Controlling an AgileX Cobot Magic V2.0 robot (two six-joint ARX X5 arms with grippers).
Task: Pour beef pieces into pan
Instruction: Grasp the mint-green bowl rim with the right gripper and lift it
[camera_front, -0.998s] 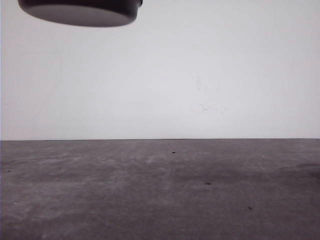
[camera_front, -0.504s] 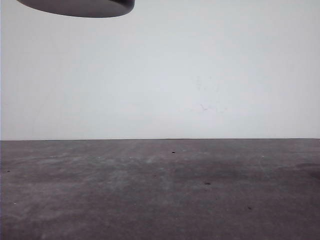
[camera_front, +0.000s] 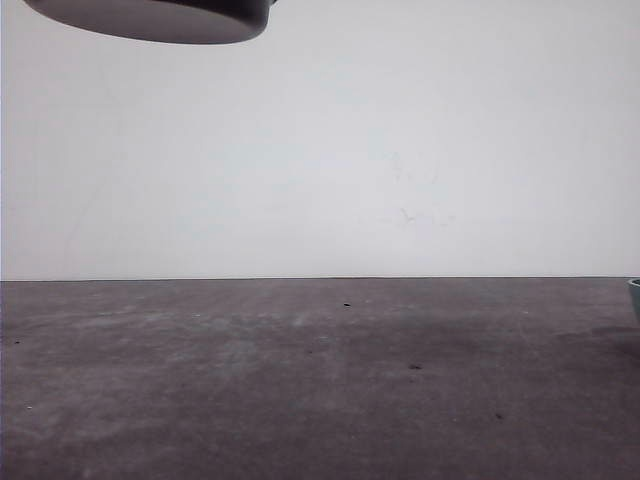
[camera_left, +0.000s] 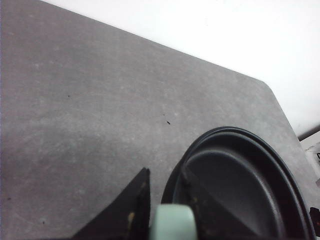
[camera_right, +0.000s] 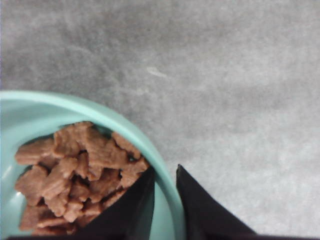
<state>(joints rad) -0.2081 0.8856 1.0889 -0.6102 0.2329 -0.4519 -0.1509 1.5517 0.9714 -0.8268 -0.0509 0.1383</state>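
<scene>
The black pan (camera_left: 245, 185) is held in the air above the grey table, its mint-green handle (camera_left: 174, 224) clamped between the fingers of my left gripper (camera_left: 167, 202). The front view catches the pan's dark underside (camera_front: 150, 20) at the top left. The pan looks empty inside. The beef pieces (camera_right: 75, 170) lie in a brown pile in a teal bowl (camera_right: 120, 122). My right gripper (camera_right: 165, 187) is shut on the bowl's rim, one finger inside by the beef and one outside.
The grey table (camera_front: 320, 380) runs wide below both arms, with a white wall behind. A sliver of the teal bowl (camera_front: 635, 297) shows at the right edge of the front view. The table's far rounded corner (camera_left: 265, 87) shows in the left wrist view.
The pan rose towards the top of the front view, then dipped slightly. The teal bowl's edge has come into the front view at the right.
</scene>
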